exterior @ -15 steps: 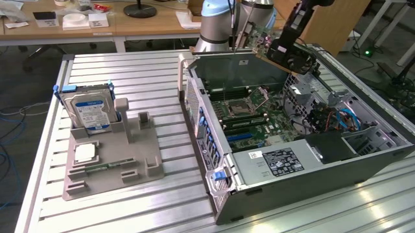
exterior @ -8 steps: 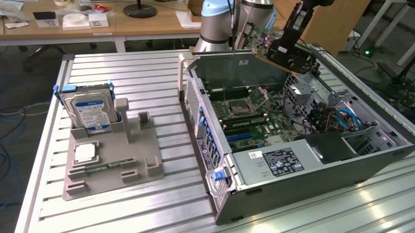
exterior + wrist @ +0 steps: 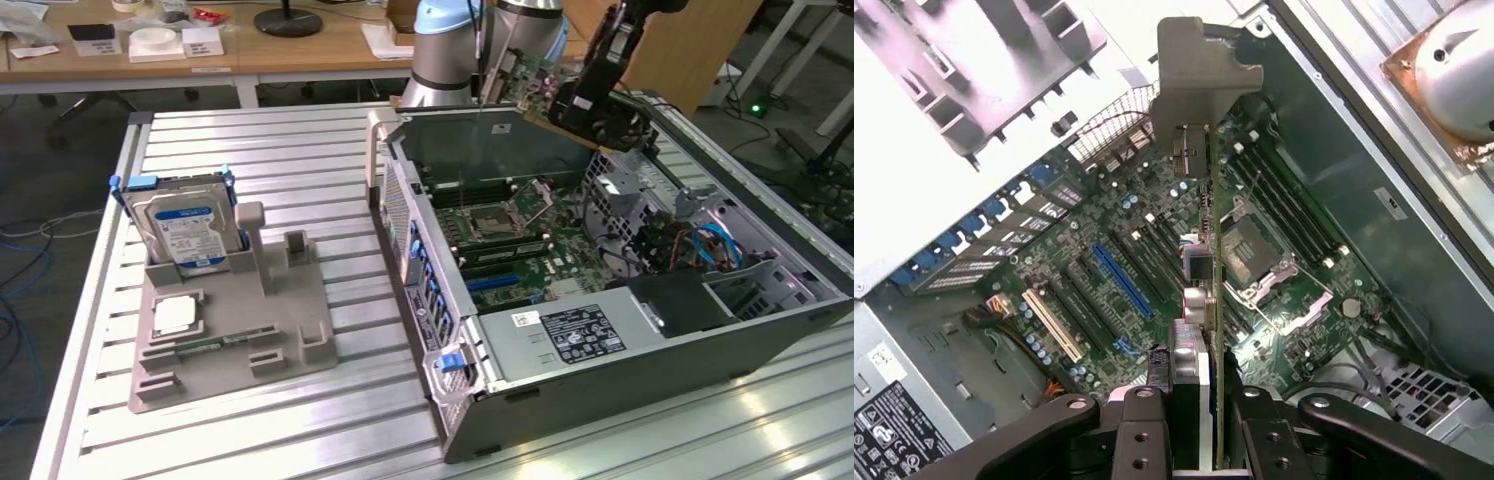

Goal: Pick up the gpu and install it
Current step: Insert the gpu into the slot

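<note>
A: Green board and black cooler, edge-on: that's the gpu (image 3: pixel 1206 330), clamped between the fingers of the gripper (image 3: pixel 1202 420), which are closed on its upper edge in the wrist view.

B: And where is it relative to the computer case (image 3: pixel 441 330)?

A: Above the open case, near the case's back corner in the exterior view, hanging clear of the motherboard (image 3: pixel 534 250). It isn't seated in any slot. From the wrist, its metal bracket (image 3: pixel 1199 75) points toward the case's rear wall, and the blue slot (image 3: pixel 1122 280) lies beside the card's line, not under it.

B: How will it handle?

A: My guess is stiff and fairly light, but fragile: the board edge and connector would not forgive a skewed push. Holding it across the flat faces along the top edge, as now, looks sensible, leaving the bottom connector free.

B: Anything farther out?

A: Beyond the case on the exterior view's left, a grey holder (image 3: pixel 227 330) carries a blue-labelled hard drive (image 3: pixel 184 232), upright, and a small memory stick (image 3: pixel 214 345) standing on its long edge. All well apart from the case.
</note>
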{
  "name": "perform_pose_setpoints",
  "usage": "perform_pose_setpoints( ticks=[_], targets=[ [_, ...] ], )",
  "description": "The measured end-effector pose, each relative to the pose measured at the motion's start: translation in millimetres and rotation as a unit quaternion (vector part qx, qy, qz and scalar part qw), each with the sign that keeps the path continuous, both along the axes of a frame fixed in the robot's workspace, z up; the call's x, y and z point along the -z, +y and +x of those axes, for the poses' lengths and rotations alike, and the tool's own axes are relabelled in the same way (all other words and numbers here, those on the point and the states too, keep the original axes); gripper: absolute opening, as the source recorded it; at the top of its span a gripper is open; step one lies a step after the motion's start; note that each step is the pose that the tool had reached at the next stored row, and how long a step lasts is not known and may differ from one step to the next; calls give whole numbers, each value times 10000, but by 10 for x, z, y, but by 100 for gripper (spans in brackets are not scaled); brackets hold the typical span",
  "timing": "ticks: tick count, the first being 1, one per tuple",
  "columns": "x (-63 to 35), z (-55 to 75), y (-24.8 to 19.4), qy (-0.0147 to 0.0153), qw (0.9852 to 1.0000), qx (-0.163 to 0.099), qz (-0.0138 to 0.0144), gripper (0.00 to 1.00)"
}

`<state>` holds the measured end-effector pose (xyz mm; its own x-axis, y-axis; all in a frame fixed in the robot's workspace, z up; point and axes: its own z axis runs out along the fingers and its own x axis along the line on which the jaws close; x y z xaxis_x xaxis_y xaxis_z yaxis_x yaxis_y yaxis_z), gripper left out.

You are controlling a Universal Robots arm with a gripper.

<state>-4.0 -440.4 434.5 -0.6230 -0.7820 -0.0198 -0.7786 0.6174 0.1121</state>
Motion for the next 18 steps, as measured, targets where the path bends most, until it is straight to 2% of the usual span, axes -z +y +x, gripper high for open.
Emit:
perform_pose_setpoints(
  ticks=[9,14,16,18],
  targets=[
    [1,2,0,-3,9988,-494,0,28],
    [4,22,0,-4,9976,-686,26,28],
    [9,28,0,-5,9972,-749,27,28],
    [16,29,0,-18,9968,-796,26,28]
  ],
)
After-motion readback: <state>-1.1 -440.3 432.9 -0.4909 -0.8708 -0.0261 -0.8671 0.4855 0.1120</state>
